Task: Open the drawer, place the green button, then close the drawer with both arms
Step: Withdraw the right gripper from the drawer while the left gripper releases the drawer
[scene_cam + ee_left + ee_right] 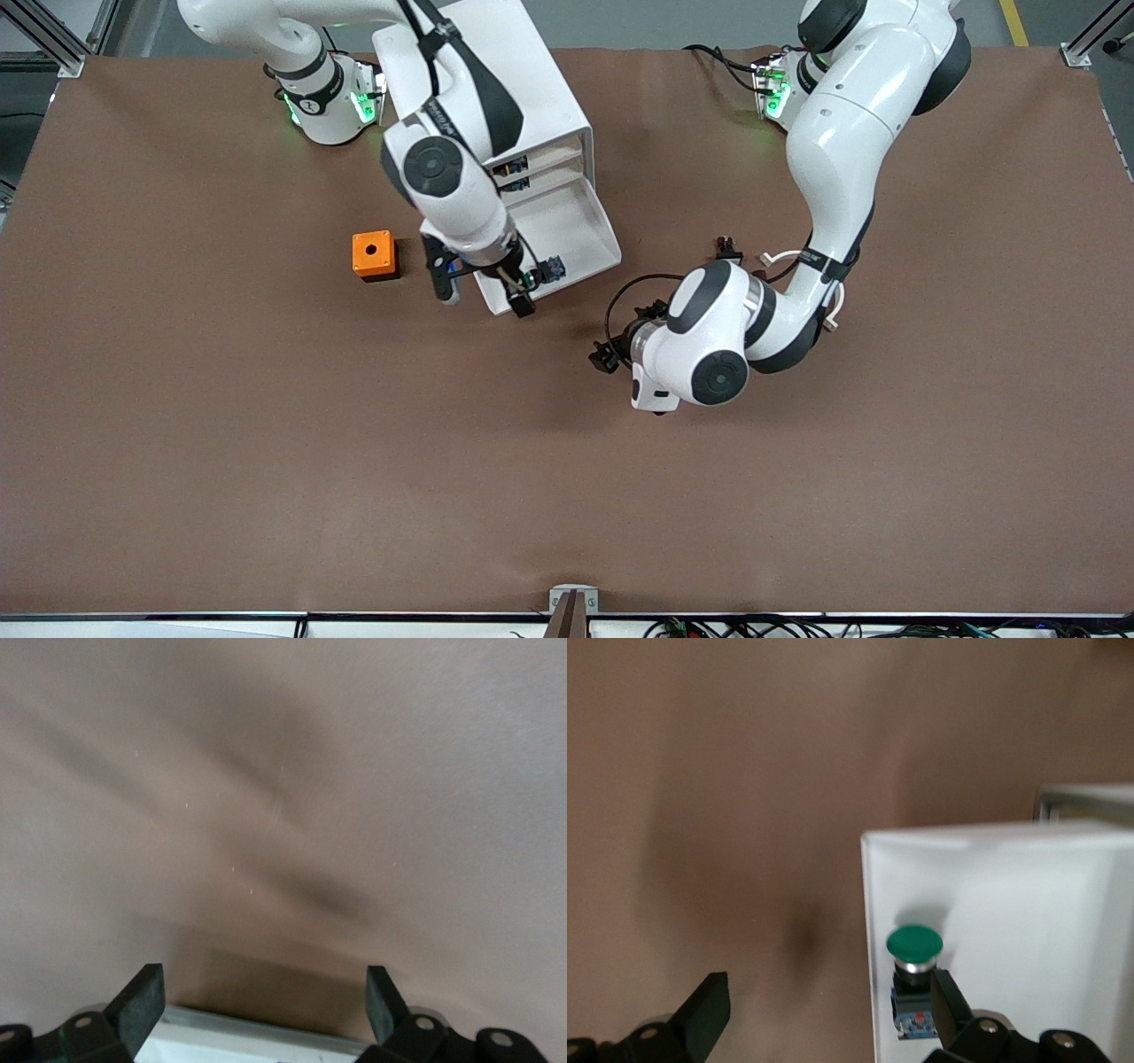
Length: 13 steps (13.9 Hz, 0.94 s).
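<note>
The drawer (567,232) stands pulled well out of the white cabinet (523,97), its open tray facing up so that something can be dropped in from above. The right pincer (496,288) hangs over the drawer's front corner with its fingers spread wide and gripping nothing. The green-capped button (914,950) lies on its side inside the tray, close against the side wall and just beside one finger of that pincer, so it appears to have been let go already; the wide spread would let the pincer lift away without catching it.

The left pincer (266,1010) waits low over the bare brown surface (266,461), away from the drawer toward the left arm's end, its fingers also wide apart and empty. I judge the placing step done and the closing push still to come.

An orange cube with a hole (373,254) rests on the surface next to the right pincer, on the side away from the drawer.
</note>
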Motion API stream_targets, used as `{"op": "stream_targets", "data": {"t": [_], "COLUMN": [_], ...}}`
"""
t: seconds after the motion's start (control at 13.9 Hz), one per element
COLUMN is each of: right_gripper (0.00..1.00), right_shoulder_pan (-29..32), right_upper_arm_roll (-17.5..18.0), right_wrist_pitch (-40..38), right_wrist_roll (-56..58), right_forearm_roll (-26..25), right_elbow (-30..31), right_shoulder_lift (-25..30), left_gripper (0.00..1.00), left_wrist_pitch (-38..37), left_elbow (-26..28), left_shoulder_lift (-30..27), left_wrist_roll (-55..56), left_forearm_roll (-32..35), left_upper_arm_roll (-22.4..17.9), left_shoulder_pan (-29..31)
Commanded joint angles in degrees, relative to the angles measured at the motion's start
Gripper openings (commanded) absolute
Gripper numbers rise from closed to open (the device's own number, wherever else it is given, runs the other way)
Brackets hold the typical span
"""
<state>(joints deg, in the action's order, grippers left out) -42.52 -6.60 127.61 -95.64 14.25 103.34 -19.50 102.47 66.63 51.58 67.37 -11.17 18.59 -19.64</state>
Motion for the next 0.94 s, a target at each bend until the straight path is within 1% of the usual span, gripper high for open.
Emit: {"op": "stream_targets", "data": {"t": [0.0, 0.14, 0.29, 0.5, 0.72, 0.86], "right_gripper": [1.00, 1.00, 1.00, 1.00, 1.00, 1.00], "right_shoulder_pan": [4.89, 7.09, 11.13, 16.31, 22.20, 25.89], "right_upper_arm_roll": [0.71, 0.71, 0.89, 0.89, 0.80, 0.80], "right_wrist_pitch": [-4.55, -8.33, -8.61, -12.38, -13.53, -13.70], "right_wrist_roll": [13.49, 24.84, 32.75, 50.84, 64.83, 73.89], "right_forearm_roll": [-1.76, -8.51, -9.07, -8.81, -8.81, -8.89], "right_elbow": [-0.59, -0.68, -0.68, -0.77, -0.94, -0.85], "right_shoulder_lift": [3.32, 4.99, 6.40, 8.51, 10.09, 10.97], "left_gripper": [1.00, 1.00, 1.00, 1.00, 1.00, 1.00], "left_wrist_pitch": [1.77, 3.34, 4.32, 5.37, 7.47, 7.75], "left_elbow": [1.31, 1.40, 1.49, 1.57, 2.62, 3.24], "left_shoulder_lift": [-1.49, -1.49, -1.40, -1.40, -1.57, -1.75], "left_wrist_roll": [-1.19, -0.32, -0.14, 0.30, 4.42, 6.62], "left_forearm_roll": [5.08, 10.09, 12.48, 12.92, 16.69, 17.41], "left_upper_arm_roll": [-0.31, -0.40, -0.49, -0.93, -0.93, -0.84], "left_shoulder_pan": [-0.49, -1.62, -2.25, -3.03, -4.79, -5.58]}}
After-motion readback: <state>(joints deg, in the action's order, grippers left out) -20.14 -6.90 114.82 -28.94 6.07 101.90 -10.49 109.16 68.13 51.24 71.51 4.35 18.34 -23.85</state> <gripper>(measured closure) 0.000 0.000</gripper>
